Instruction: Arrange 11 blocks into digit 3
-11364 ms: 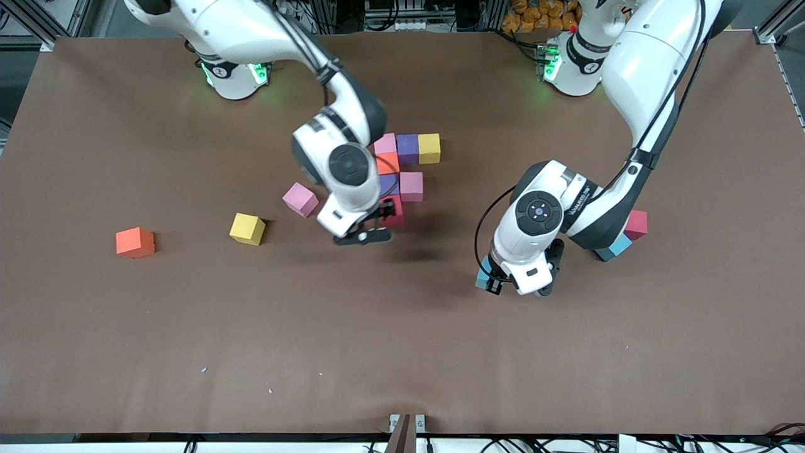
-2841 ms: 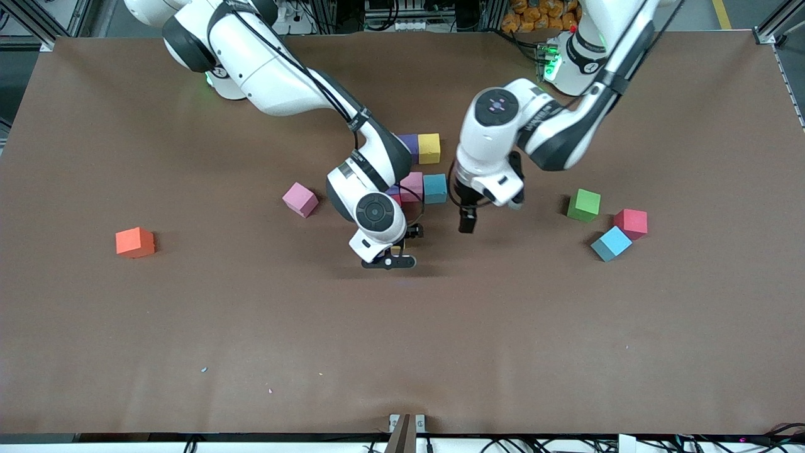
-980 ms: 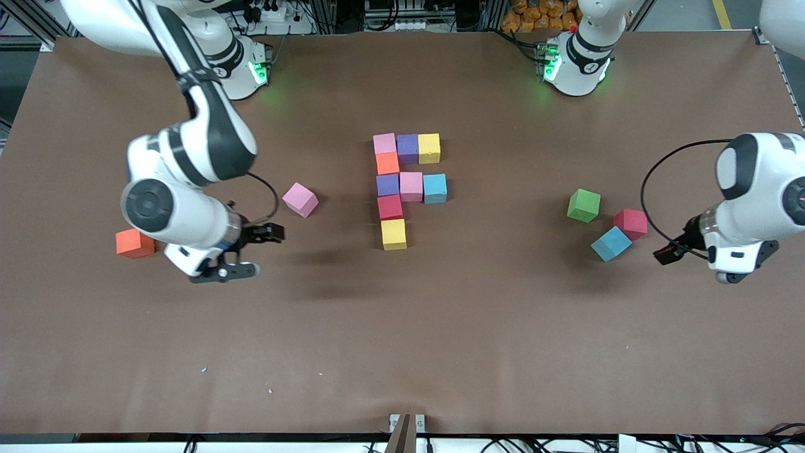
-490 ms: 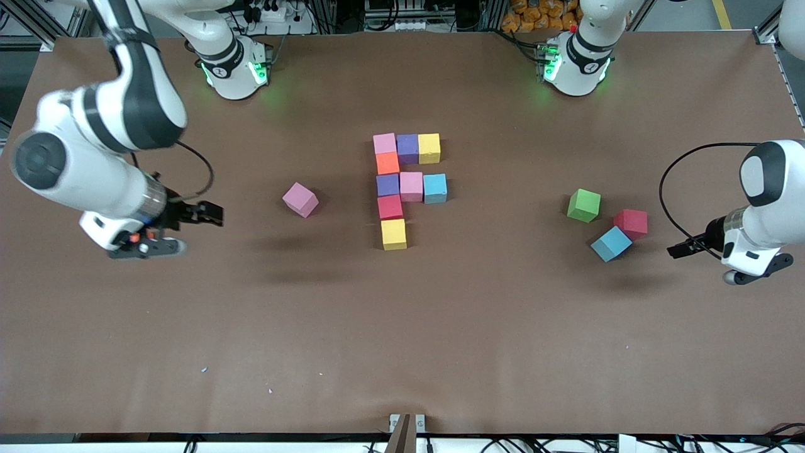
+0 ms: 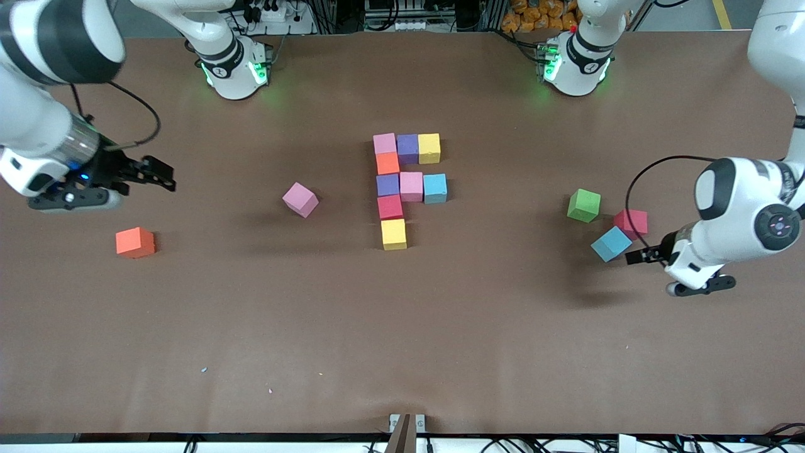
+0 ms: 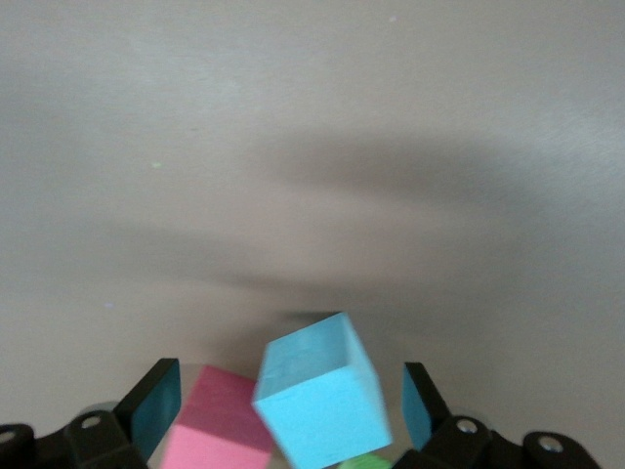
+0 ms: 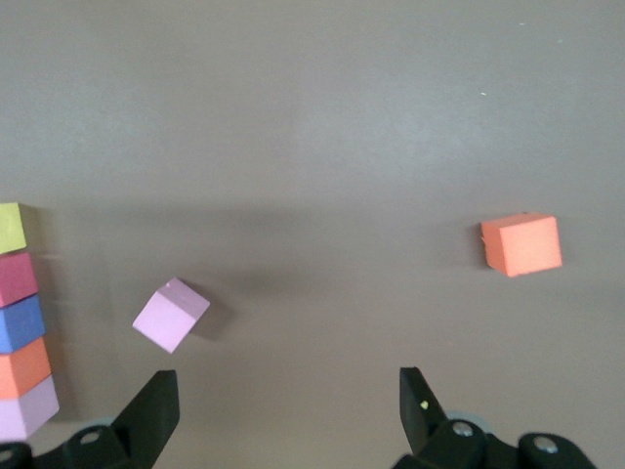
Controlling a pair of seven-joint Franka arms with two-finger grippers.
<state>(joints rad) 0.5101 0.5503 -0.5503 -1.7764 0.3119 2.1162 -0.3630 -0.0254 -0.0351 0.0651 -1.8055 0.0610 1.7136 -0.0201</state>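
Note:
Nine blocks form a tight cluster mid-table: pink [image 5: 384,143], purple [image 5: 407,148] and yellow [image 5: 429,148] in a row, then orange [image 5: 387,163], purple [image 5: 387,185], red [image 5: 390,207] and yellow [image 5: 394,234] in a column, with pink [image 5: 411,186] and light blue [image 5: 434,188] beside it. My left gripper [image 5: 638,257] hangs open by a loose light blue block [image 5: 610,243], which shows between its fingers [image 6: 322,403] ungripped. My right gripper [image 5: 160,179] is open and empty over bare table near a loose orange block [image 5: 134,242].
A loose pink block [image 5: 300,199] lies between the cluster and the right arm's end. A green block [image 5: 583,205] and a red block [image 5: 631,223] sit close to the loose light blue one. The brown table [image 5: 402,327] is bare nearer the front camera.
The right arm has swung out toward its end of the table, passing the orange block and rising. The left gripper has moved in toward the loose light blue block. A yellow block and a light blue block have moved into the cluster.

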